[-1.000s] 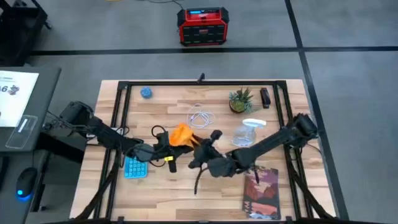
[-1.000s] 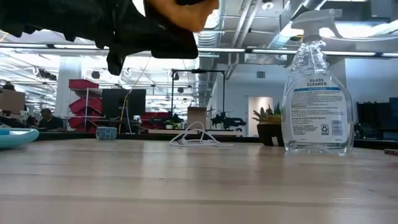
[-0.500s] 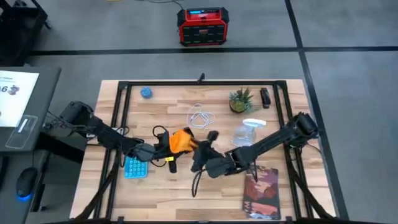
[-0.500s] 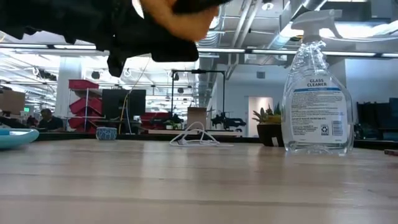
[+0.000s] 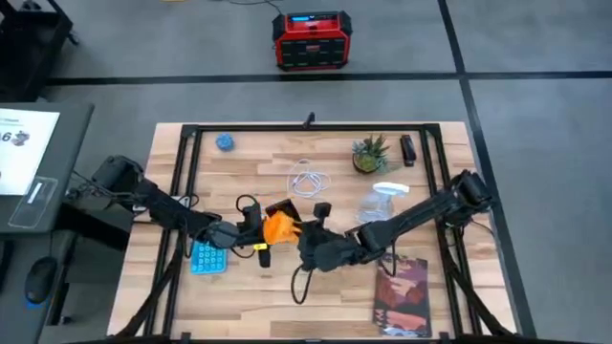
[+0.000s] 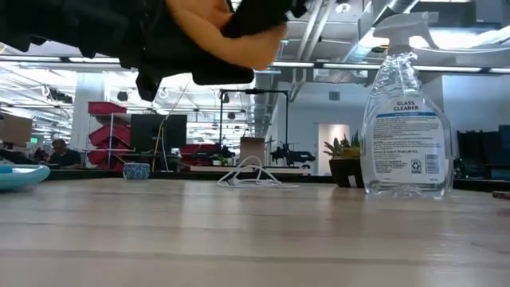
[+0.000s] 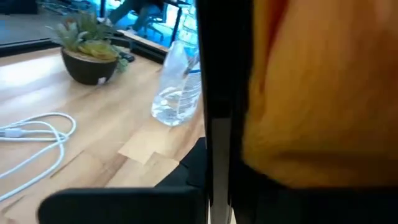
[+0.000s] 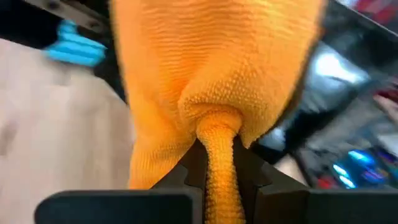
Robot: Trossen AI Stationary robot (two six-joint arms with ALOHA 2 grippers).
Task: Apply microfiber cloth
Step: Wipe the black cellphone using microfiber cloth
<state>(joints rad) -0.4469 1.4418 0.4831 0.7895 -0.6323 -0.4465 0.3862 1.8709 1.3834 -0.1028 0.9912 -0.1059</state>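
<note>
Jaws of the right gripper [image 8: 214, 158] are closed down on a pinched fold of the microfiber cloth [image 8: 211, 81], as its own wrist view shows; the left gripper [image 5: 256, 227] sits against the other side of the cloth, but I cannot tell how its jaws stand, since its wrist view shows a dark upright part and orange fabric filling the right half of the frame. Cloth [image 5: 278, 227] is bunched and held in the air between the two grippers, over the middle of the bench [image 5: 316, 287]; the low view shows it [image 6: 211, 32] well clear of the wood. Blue calculator [image 5: 207, 256] lies just beside the left gripper toward the bench's left edge, white cable [image 5: 308, 180] and spray bottle [image 5: 381, 201] farther back, potted plant [image 5: 369, 155] near the back right, reddish book [image 5: 403, 296] at the front right corner. Risks, as judged: the right gripper's hold is on a thin twisted fold, so a pull from the left arm could drag it free and drop the cloth. With both wrists crowded together, any closing move could knock them into each other. Lowering blind, a hanging corner could snag the calculator.
</note>
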